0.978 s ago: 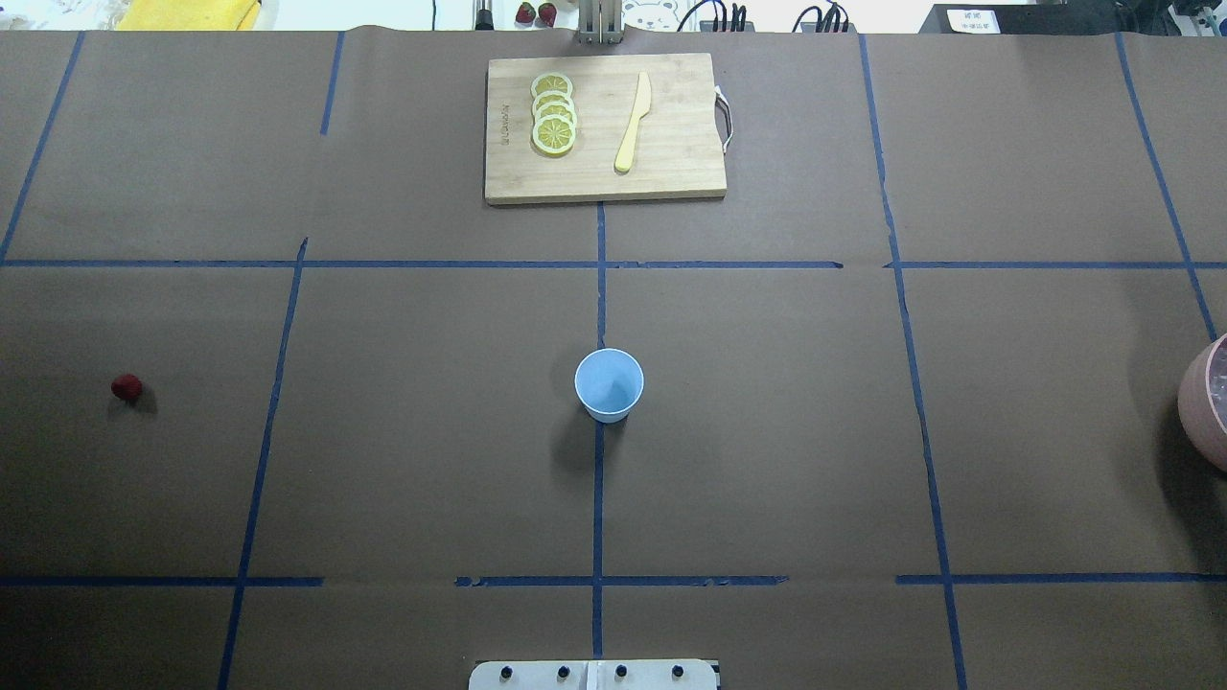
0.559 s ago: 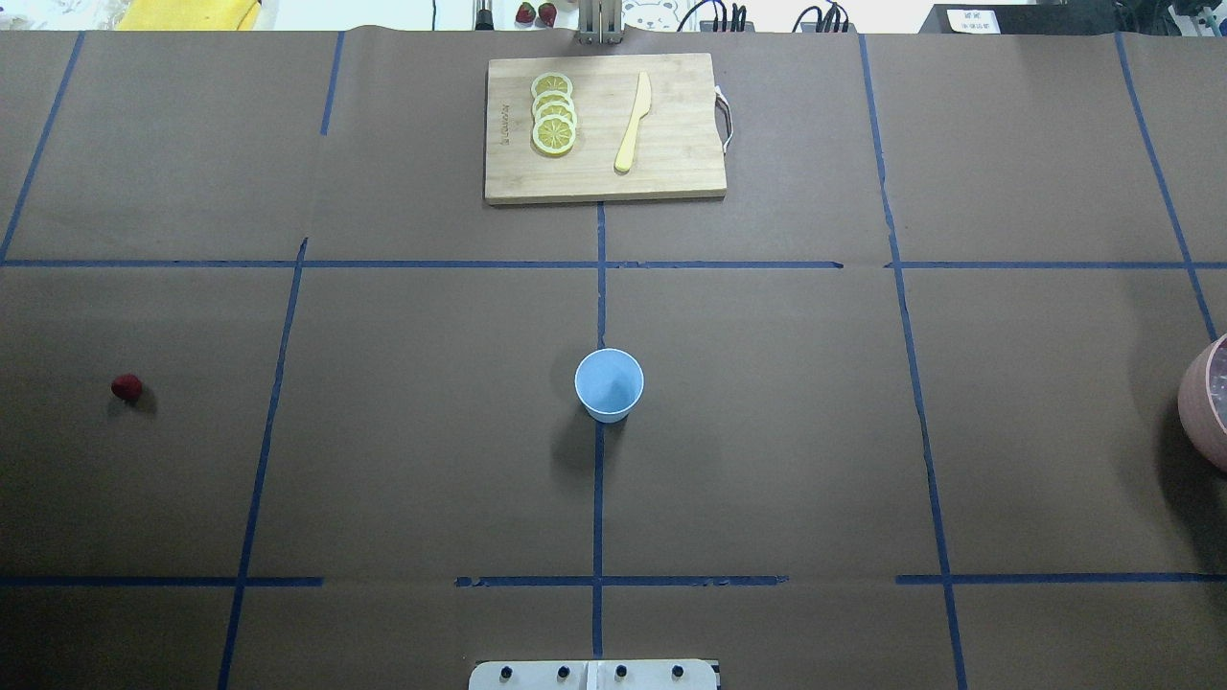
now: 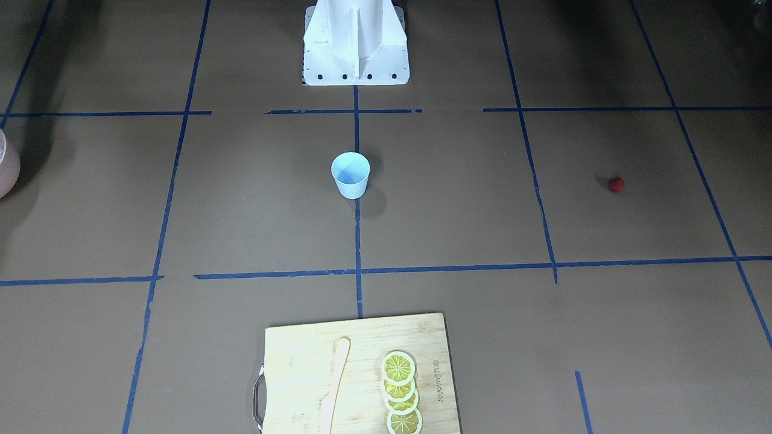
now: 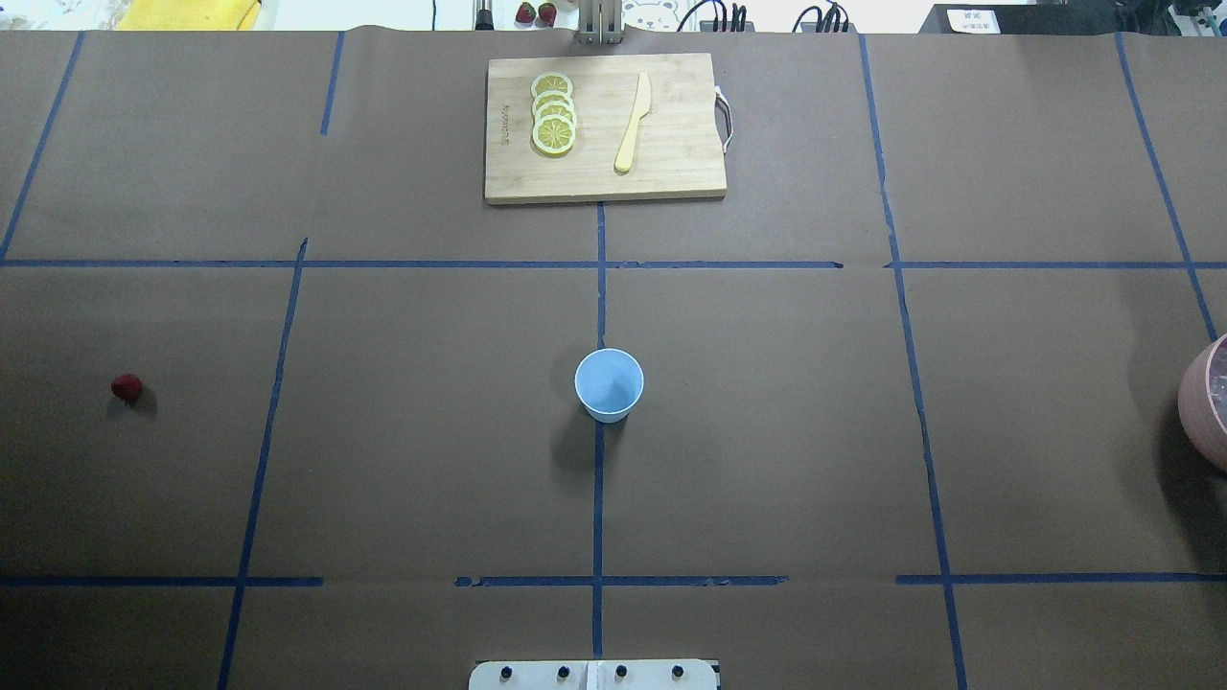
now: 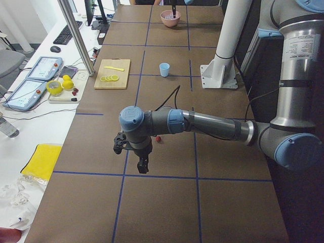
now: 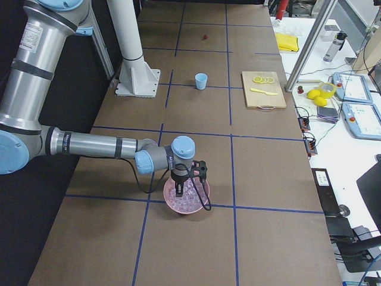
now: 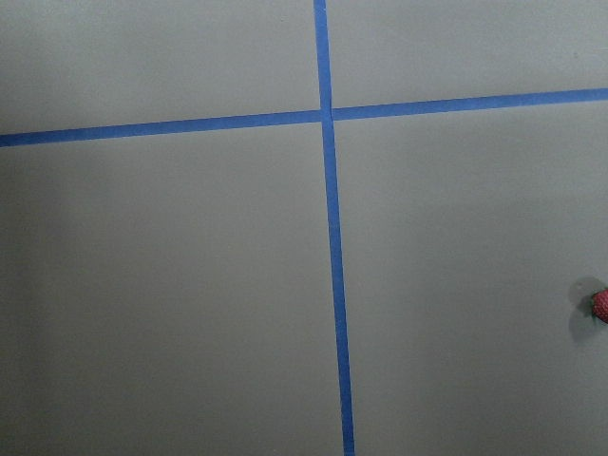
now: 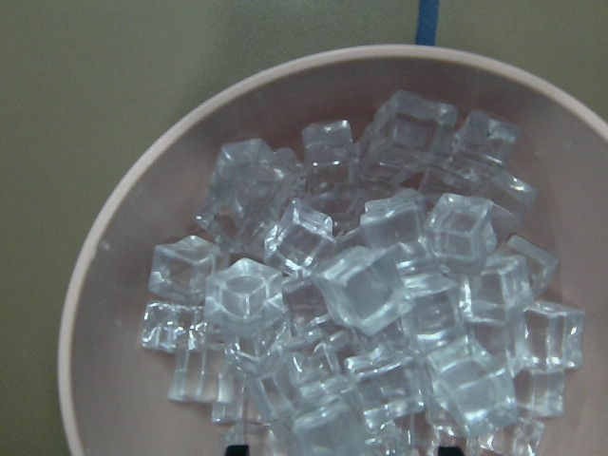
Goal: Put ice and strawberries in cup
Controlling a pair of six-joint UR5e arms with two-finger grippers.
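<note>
The light blue cup (image 4: 609, 385) stands upright mid-table, also in the front view (image 3: 350, 175). The dark red strawberry (image 4: 127, 387) lies alone far to the left, and shows at the left wrist view's right edge (image 7: 600, 304). Several clear ice cubes (image 8: 361, 285) fill the pink bowl (image 6: 186, 196). My right gripper (image 6: 178, 189) hangs over the bowl just above the ice. Two dark fingertips (image 8: 237, 448) stand apart at the right wrist view's bottom edge, nothing between them. My left gripper (image 5: 143, 164) hovers near the strawberry (image 5: 158, 138). I cannot tell whether it is open or shut.
A wooden cutting board (image 4: 671, 172) with lemon slices (image 4: 554, 113) and a yellow knife (image 4: 634, 122) lies at the table's far side. The pink bowl (image 4: 1210, 402) sits at the right edge. Blue tape lines cross the brown table cover.
</note>
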